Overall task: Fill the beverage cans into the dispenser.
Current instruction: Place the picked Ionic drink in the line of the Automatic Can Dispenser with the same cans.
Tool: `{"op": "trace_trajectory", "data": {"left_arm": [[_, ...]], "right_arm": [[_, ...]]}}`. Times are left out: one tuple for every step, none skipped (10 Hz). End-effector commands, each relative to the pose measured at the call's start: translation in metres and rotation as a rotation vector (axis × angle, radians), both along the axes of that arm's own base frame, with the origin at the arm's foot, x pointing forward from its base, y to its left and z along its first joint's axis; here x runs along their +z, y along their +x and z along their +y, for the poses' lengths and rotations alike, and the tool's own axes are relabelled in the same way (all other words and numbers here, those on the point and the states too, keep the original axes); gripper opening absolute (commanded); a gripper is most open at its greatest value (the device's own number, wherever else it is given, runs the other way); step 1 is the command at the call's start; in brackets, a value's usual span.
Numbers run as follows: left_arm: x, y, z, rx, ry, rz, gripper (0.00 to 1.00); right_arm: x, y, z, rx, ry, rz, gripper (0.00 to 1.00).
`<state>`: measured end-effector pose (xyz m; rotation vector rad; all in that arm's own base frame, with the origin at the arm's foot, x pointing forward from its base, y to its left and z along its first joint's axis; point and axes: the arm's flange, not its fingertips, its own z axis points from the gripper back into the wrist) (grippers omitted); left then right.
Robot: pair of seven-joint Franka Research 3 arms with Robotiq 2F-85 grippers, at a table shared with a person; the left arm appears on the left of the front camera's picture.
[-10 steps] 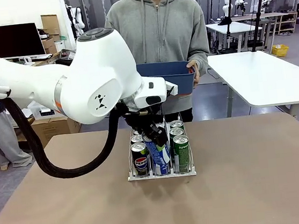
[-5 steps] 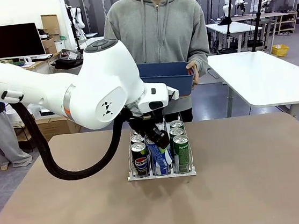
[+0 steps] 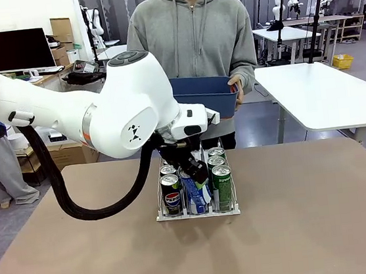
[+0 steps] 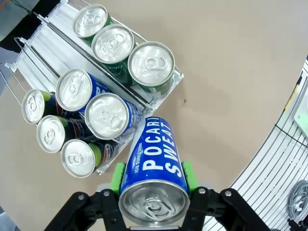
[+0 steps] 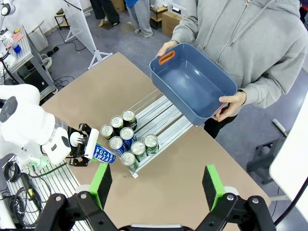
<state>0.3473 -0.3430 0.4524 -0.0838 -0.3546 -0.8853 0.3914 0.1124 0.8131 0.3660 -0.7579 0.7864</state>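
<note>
The left gripper [image 4: 153, 179] has its jaws clenched on a blue can [image 4: 153, 180] with white "Pocari Sweat" lettering, green pads [image 4: 117, 177] pressed to either side of it. In the front view that blue can [image 3: 192, 190] hangs tilted over the near end of the dispenser's middle lane, its lower end down among the cans already there.

The dispenser [image 3: 198, 213] sits on the brown tabletop [image 3: 311, 215] at about 12 o'clock from the robot, near the middle of the surface. Seen from the left wrist, the clear rack [image 4: 29, 57] holds three green cans [image 4: 151, 65] in one outer lane, two blue cans [image 4: 107, 115] in the middle lane and three dark cans [image 4: 77, 158] in the other outer lane, all upright with silver tops showing. The far parts of the lanes show bare white base.

The right gripper [image 5: 156, 185] hangs high above the tabletop with its jaws released and spread wide, nothing between them.

At the far side, 12 o'clock beyond the rack, a person in a grey hoodie [image 3: 191, 37] holds a blue bin [image 5: 192, 83] with both hands; from the right wrist view its inside looks bare, and it has an orange handle at one end.
</note>
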Motion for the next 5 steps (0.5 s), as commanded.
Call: {"op": "trace_trajectory", "data": {"left_arm": [[0.002,-0.003,-0.002,0.032,0.078,-0.021,0.57],[0.001,0.002,-0.003,0.048,0.067,-0.025,0.57],[0.001,0.007,-0.003,0.069,0.076,-0.060,0.57],[-0.001,0.012,-0.004,0.095,0.077,-0.086,0.57],[-0.004,0.018,-0.007,0.106,0.067,-0.096,0.57]], "right_arm": [[-0.001,-0.001,-0.001,-0.001,0.001,0.002,1.00],[-0.001,-0.001,-0.001,-0.001,0.001,0.002,1.00],[-0.001,-0.001,-0.001,-0.001,0.001,0.002,1.00],[-0.001,-0.001,-0.001,-0.001,0.001,0.002,1.00],[-0.001,-0.001,-0.001,-0.001,0.001,0.002,1.00]]}}
